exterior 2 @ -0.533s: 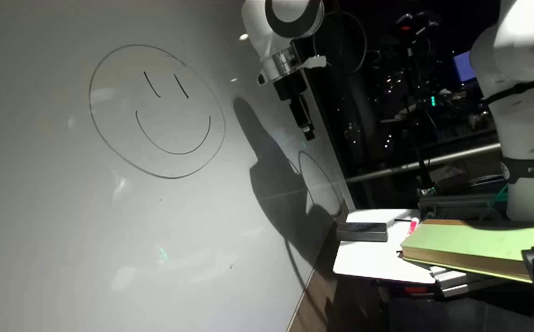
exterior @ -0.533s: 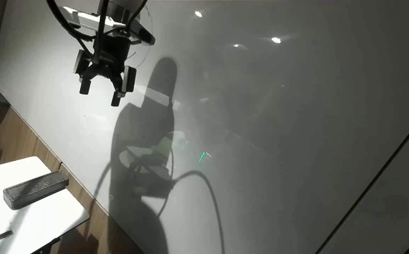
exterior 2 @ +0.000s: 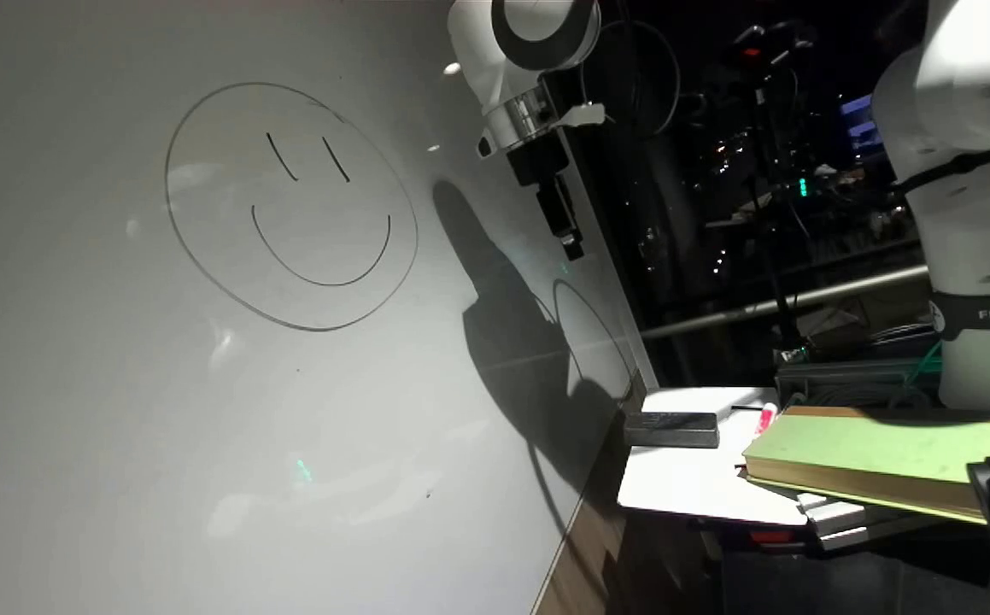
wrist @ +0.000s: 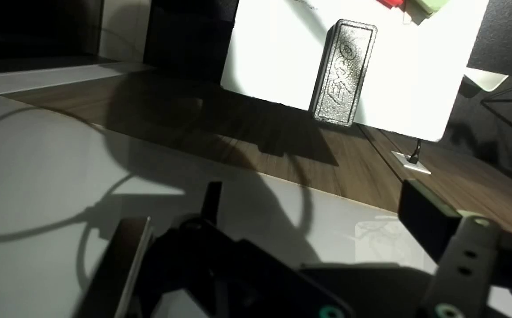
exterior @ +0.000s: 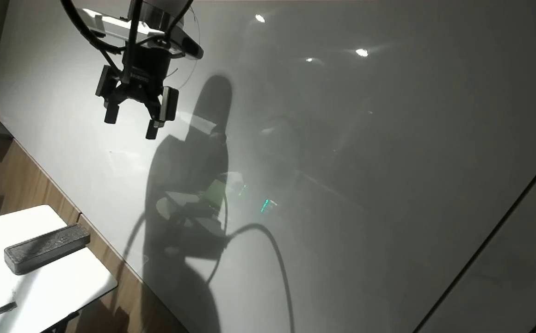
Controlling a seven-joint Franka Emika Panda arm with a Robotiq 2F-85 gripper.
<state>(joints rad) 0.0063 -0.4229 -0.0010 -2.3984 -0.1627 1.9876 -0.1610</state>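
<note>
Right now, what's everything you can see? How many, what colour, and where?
whiteboard: one, pale grey, in both exterior views
smiley drawing: one, dark, on the whiteboard
wood strip: one, brown, along the whiteboard's edge
table: one, white, near the whiteboard
block: one, black, on the table, overhanging its edge
book: one, green, at the table's opposite end
marker: one, red and white, beside the book
socket: one, white, on the wood strip
background clutter: count unclear, mostly dark, beyond the whiteboard
arm: one, mostly white, in both exterior views
jaws: one pair, black, open, empty, before the whiteboard
</note>
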